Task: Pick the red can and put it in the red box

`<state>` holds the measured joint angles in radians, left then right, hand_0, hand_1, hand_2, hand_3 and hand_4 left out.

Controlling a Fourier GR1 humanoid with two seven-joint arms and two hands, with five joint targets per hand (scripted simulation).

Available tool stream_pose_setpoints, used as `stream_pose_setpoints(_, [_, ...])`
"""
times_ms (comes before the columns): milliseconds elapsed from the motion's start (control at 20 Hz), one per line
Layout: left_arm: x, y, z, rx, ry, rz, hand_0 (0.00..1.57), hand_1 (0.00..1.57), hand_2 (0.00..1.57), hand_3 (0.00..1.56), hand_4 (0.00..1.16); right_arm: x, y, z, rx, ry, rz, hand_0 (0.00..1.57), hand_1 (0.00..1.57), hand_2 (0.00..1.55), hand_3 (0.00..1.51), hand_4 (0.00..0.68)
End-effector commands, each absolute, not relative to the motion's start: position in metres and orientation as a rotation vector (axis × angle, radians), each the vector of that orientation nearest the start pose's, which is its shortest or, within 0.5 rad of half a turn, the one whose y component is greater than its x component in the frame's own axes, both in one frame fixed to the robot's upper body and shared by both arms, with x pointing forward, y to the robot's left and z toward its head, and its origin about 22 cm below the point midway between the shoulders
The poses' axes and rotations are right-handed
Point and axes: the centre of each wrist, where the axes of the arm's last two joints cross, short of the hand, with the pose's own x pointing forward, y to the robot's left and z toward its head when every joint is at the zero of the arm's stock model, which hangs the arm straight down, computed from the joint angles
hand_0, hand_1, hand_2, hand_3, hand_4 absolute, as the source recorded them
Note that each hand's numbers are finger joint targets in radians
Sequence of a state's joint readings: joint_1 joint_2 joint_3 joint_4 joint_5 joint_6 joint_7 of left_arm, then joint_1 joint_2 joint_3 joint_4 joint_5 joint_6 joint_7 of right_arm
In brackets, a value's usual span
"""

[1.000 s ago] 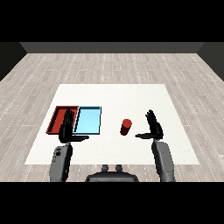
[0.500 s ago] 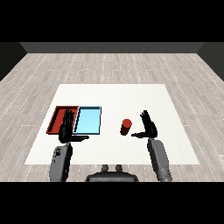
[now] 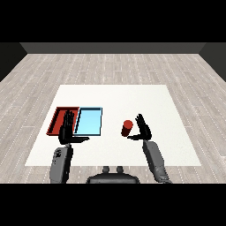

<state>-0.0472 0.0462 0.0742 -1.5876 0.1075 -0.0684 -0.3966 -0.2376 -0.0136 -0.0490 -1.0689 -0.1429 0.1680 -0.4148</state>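
since a second ago the right hand (image 3: 143,129) has closed in beside the red can (image 3: 127,128), fingers still open; can ungrasped, red tray (image 3: 56,120) unfilled, left hand (image 3: 68,129) open.

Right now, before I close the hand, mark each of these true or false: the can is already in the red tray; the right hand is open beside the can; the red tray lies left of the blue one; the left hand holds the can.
1. The red cylindrical can is in the red tray: false, it stands on the white table, right of both trays.
2. The right hand is open beside the can: true.
3. The red tray lies left of the light blue tray: true.
4. The left hand holds the can: false, it is open near the trays.
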Motion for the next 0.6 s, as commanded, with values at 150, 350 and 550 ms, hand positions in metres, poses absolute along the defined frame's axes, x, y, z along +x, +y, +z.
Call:
stream_pose_setpoints(150, [0.254,0.254,0.026,-0.055,-2.032,0.035,0.00,0.00,0.00,0.00,0.00,0.290,-0.205,-0.089,0.267,-1.671,-0.005,0.00,0.00,0.00,0.00,0.000])
stream_pose_setpoints(350, [0.246,0.244,0.035,-0.047,-2.028,0.063,0.00,0.00,0.00,0.00,0.00,0.311,-0.199,-0.075,0.306,-1.656,-0.014,0.00,0.00,0.00,0.00,0.000])
stream_pose_setpoints(550, [0.242,0.251,0.013,-0.034,-2.042,0.048,0.00,0.00,0.00,0.00,0.00,0.301,-0.184,-0.076,0.316,-1.666,-0.028,0.00,0.00,0.00,0.00,0.000])
